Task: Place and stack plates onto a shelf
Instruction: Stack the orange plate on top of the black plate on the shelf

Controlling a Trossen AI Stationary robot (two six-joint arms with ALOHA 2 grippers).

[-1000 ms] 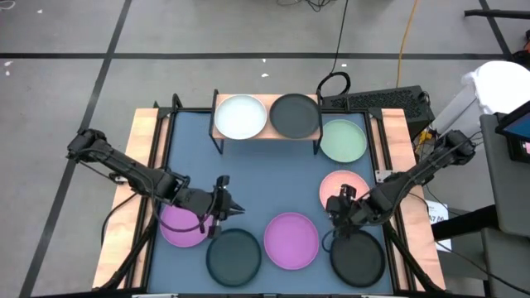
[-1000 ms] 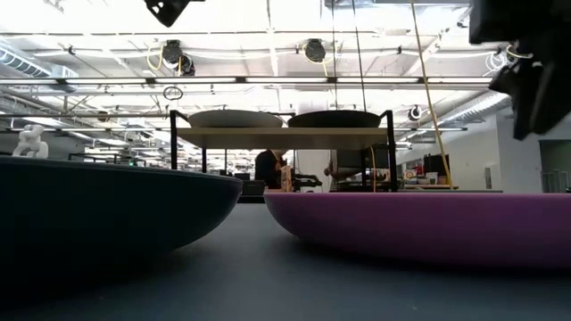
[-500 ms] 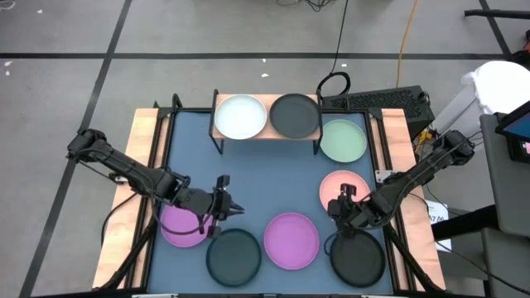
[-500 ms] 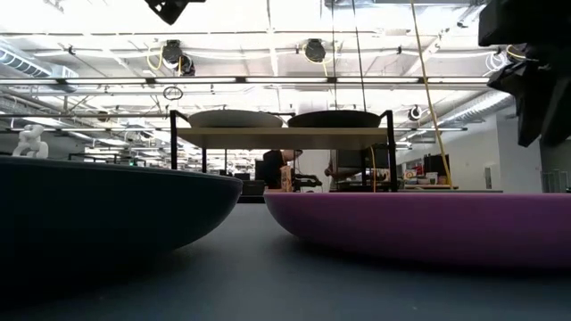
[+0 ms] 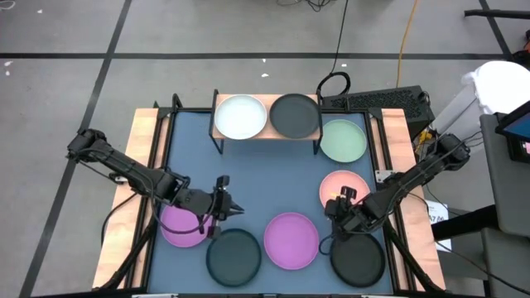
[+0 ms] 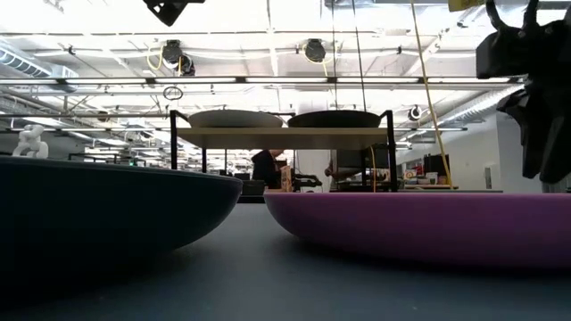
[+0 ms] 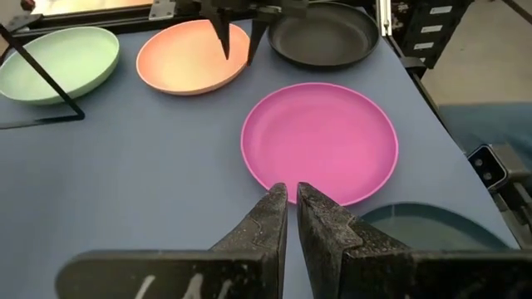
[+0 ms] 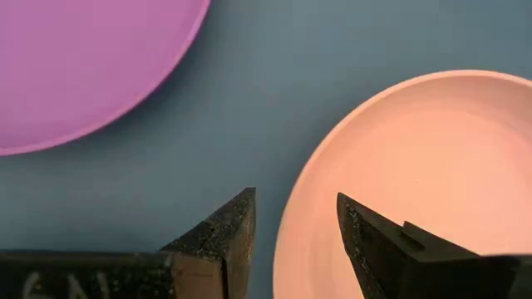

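Nearest the front edge of the surface [image 5: 248, 178] sit a charcoal plate [image 5: 233, 256], a purple plate [image 5: 291, 241] and a second charcoal plate [image 5: 358, 260]; another purple plate [image 5: 180, 226] lies under the left arm. The right hand [image 8: 295, 220] hangs low with its fingers parted, straddling the near rim of the pink plate [image 8: 416, 174] — one finger outside above the surface, one over the bowl. Judged risk: the rim is shallow and thin, so a pinch taken too high could slip off, or the outer finger could shove the plate sideways toward the mint plate [image 5: 343, 141] rather than lift it. A one-edge grip may also let the plate droop on the way up. The left hand [image 7: 287, 203] waits mid-surface, fingers nearly together, holding nothing, pointed at the middle purple plate — it sits near the right arm's likely path. Farthest off, the shelf [image 5: 267, 132] already carries a white plate [image 5: 240, 117] and a charcoal one [image 5: 295, 115] side by side; a pink plate set down off-centre on either could slide off the stack.
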